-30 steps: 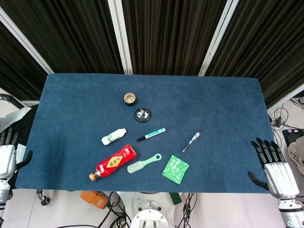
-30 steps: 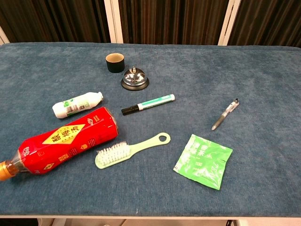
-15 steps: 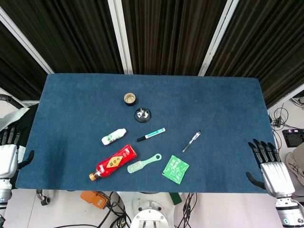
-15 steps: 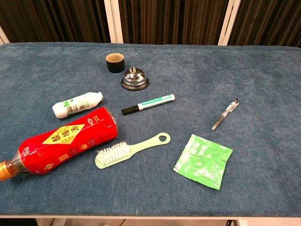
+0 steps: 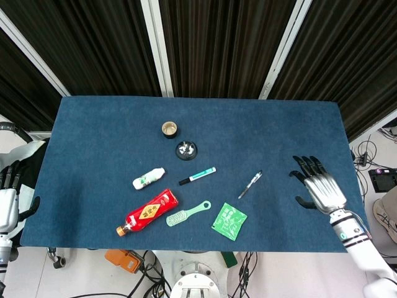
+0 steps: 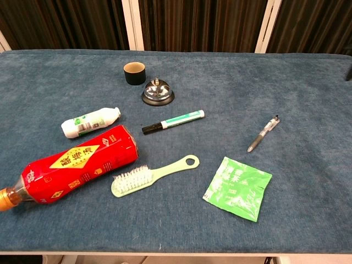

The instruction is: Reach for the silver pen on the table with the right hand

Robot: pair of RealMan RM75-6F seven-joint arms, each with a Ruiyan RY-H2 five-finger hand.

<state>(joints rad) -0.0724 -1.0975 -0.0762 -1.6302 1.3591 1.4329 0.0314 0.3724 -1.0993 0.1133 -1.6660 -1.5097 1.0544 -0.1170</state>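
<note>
Blue table [image 5: 93,124]: right hand [image 5: 319,189] spread, near silver pen [image 5: 250,184].

Bench [image 5: 93,136] covered in dark blue cloth. Silver pen [image 6: 263,133], black tip and clip end. Marker [image 6: 173,121] white with green band, black cap. Brush [image 6: 153,175] pale green, white bristles. Sachet [image 6: 238,187] bright green, white print. Bottle [image 6: 71,164] red, yellow label, orange cap. Small bottle [image 6: 90,122] white, green label. Bell [image 6: 158,92] chrome on black base. Cup [image 6: 134,73] black, tan inside. Right hand [image 5: 317,188] silver, black fingers [image 5: 307,164].
</note>
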